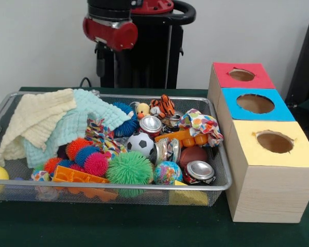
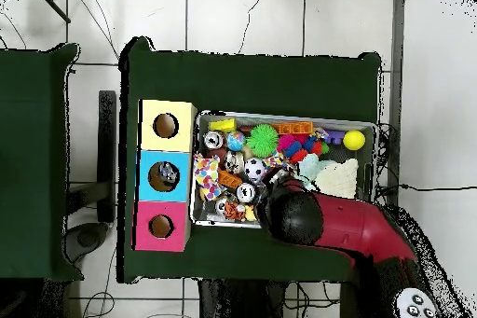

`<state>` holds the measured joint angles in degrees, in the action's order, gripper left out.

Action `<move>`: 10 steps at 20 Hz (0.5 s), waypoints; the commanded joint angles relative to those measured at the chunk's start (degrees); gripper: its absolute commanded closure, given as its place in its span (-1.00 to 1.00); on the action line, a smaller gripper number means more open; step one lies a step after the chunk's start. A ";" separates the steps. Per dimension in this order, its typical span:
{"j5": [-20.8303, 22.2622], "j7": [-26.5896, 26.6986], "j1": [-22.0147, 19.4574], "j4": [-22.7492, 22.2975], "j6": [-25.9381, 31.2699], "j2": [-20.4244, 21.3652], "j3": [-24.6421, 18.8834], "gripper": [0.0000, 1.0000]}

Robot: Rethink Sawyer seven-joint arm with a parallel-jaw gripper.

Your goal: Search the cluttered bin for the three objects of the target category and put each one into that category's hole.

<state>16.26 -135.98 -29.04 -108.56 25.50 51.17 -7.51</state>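
Note:
The silver wire-mesh bin (image 1: 219,182) is full of toys and also shows in the overhead view (image 2: 376,160). A silver-topped can (image 1: 151,124) lies mid-bin near the soccer ball and shows from above (image 2: 246,192). A second can (image 1: 198,171) lies at the front right corner and shows from above (image 2: 215,140). A crumpled shiny container (image 1: 167,150) lies between them. I cannot make out a blue-labelled bottle. The gripper (image 1: 100,64) hangs under the red arm head (image 1: 110,25), above the back part of the bin, apart from everything. From above the arm (image 2: 298,216) hides it.
Three boxes stand right of the bin, each with a hole: red (image 1: 241,75), blue (image 1: 255,103), yellow (image 1: 274,142). Something pale shows inside the blue hole from above (image 2: 168,175). Folded cloths (image 1: 46,121), spiky balls (image 1: 129,169), a soccer ball (image 1: 140,143) and a tiger toy (image 1: 162,106) fill the bin.

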 commanded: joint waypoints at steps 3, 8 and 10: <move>-0.98 -7.28 2.42 -4.48 -7.36 -8.17 0.68 -1.00; -1.80 -8.50 3.33 -5.08 -10.59 -10.50 1.47 -1.00; -2.45 -8.83 3.46 -5.47 -11.41 -11.24 1.22 -1.00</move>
<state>15.96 -135.98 -25.75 -109.53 18.13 44.55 -7.04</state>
